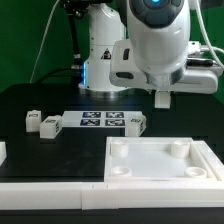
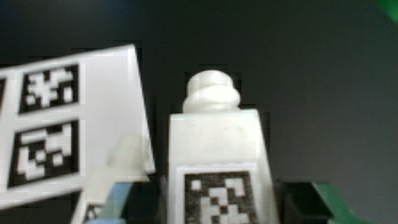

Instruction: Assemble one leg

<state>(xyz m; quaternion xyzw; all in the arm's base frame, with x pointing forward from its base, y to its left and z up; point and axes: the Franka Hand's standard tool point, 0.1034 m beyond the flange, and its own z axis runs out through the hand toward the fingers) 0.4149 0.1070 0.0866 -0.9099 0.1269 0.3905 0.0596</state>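
Note:
My gripper (image 1: pixel 163 92) hangs over the black table, to the exterior view's right of the marker board (image 1: pixel 100 121) and behind the white panel (image 1: pixel 160 162). In the wrist view the gripper (image 2: pixel 222 207) is shut on the leg (image 2: pixel 217 145), a white block with a black-and-white tag and a rounded peg (image 2: pixel 212 92) on its far end. The fingers (image 2: pixel 118 200) sit tight against both sides of the leg. In the exterior view only a small white bit of the leg (image 1: pixel 163 99) shows at the fingertips.
Other small white tagged blocks lie on the table: two (image 1: pixel 30 121) (image 1: pixel 48 125) at the exterior view's left of the marker board and one (image 1: pixel 135 121) at its right end. The marker board also shows in the wrist view (image 2: pixel 63 120). A white rail (image 1: pixel 50 193) runs along the front.

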